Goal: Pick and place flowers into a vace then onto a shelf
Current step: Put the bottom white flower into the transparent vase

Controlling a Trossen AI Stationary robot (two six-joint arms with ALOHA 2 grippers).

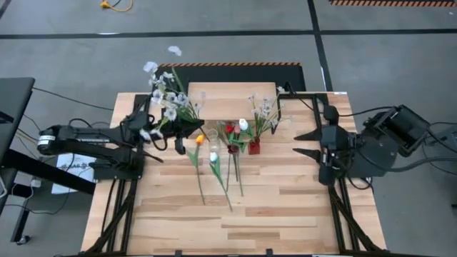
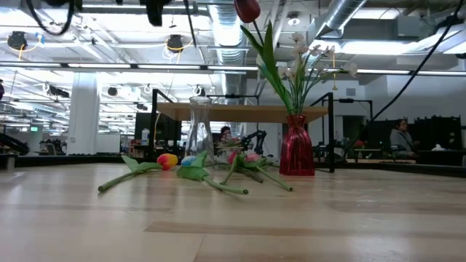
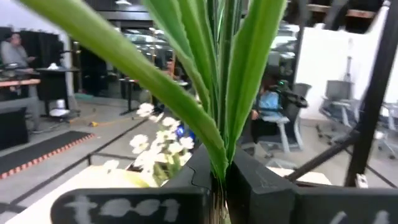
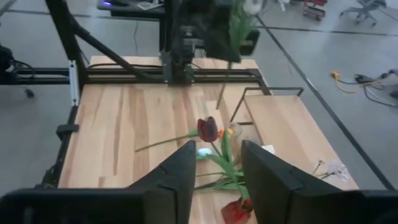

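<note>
My left jaws (image 1: 187, 127) are clamped on a spray of small white-lilac blossoms (image 1: 163, 91); its stems and long flat green leaves (image 3: 211, 93) stand straight up out of my grip in the left wrist view. I hold it above the left part of the desk (image 1: 285, 207), near the shelf's left end. What matters for the coming move is the clear glass vase (image 2: 201, 137): it stands upright just to the right of those jaws, in front of the shelf (image 1: 232, 96), so I judge the stems have to go down its narrow mouth along their long axis, kept vertical.

My right jaws (image 1: 303, 143) hang over the right side of the desk, pointing toward the middle. They stand part open with nothing between them. Right ahead of them is the red vase (image 1: 253, 148), already carrying a red tulip (image 4: 208, 129) and a white spray (image 1: 264, 108).

The rest of the flowers lie flat on the desk between my arms: an orange-yellow tulip (image 1: 199, 139), a white tulip (image 1: 213, 155) and others, their thin green stems running toward the near edge. They look like light, stiff plastic. The shelf is a pale wood board on thin black legs, and the desk is smooth planked wood.
</note>
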